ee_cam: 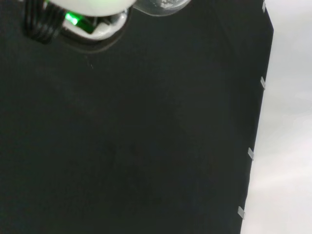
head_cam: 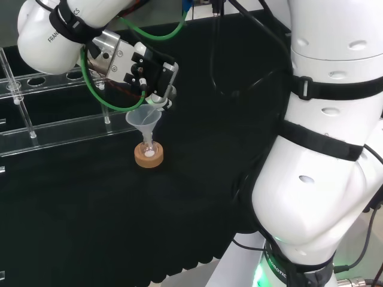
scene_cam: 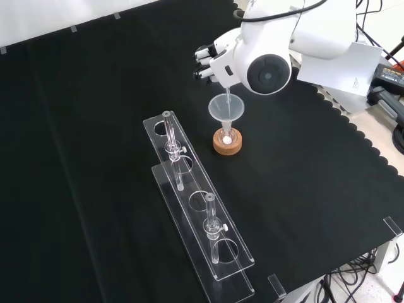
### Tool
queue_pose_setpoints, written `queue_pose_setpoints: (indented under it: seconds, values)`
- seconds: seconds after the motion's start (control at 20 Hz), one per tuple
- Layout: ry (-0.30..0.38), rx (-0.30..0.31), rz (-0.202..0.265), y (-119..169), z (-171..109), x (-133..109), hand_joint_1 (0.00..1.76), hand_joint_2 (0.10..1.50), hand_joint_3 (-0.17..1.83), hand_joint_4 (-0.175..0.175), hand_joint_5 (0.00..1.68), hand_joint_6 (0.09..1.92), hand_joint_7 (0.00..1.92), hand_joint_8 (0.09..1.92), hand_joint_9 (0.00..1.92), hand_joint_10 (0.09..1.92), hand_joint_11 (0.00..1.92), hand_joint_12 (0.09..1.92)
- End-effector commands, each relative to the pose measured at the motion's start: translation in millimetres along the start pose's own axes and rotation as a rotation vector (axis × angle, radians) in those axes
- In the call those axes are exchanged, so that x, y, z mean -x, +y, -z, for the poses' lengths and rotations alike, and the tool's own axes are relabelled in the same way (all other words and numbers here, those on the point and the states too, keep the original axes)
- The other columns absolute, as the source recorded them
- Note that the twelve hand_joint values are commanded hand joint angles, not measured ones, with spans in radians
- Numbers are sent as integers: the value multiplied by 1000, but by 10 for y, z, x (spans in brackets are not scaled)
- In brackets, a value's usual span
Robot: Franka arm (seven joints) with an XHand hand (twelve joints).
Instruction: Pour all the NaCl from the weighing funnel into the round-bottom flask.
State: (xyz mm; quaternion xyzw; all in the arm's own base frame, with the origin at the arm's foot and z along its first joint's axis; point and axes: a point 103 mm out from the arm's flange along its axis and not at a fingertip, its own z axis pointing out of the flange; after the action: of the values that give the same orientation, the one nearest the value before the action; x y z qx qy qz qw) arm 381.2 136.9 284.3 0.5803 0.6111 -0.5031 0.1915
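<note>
A small round-bottom flask [head_cam: 148,147] stands on a cork ring [head_cam: 148,158] with a clear cone funnel [head_cam: 143,117] set in its neck. White powder shows inside the flask [scene_cam: 226,136]. The black and white hand [head_cam: 151,73] hangs just above the cone funnel, fingers curled on a clear weighing funnel [head_cam: 159,99]. In the front view its thin stem [scene_cam: 226,100] points steeply down into the cone funnel [scene_cam: 226,110], below the hand [scene_cam: 207,60]. A bit of clear glass [ee_cam: 161,5] shows in the wrist view. How much powder the weighing funnel holds cannot be told.
A long clear two-tier rack with holes and upright tubes [scene_cam: 189,202] lies left of the flask in the front view, and at the left in the head view [head_cam: 54,125]. The arm's link with a grey cap [scene_cam: 268,73] stands right of the hand. The cloth's scalloped edge [scene_cam: 353,126] runs nearby.
</note>
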Motion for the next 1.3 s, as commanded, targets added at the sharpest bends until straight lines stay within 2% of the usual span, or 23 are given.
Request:
queue_pose_setpoints:
  seconds: [0.05, 0.95, 1.3]
  values:
    - [-14, -11, -4, 2, 9, -6, 1124, 697, 563, 175, 1301, 581, 492, 702, 875, 368, 799, 1057]
    - [-40, -34, -12, 7, 38, -16, 1124, 697, 565, 175, 1300, 583, 482, 697, 861, 369, 784, 1059]
    - [-74, -47, -20, 18, 87, -44, 1124, 697, 565, 175, 1300, 585, 477, 695, 855, 370, 776, 1060]
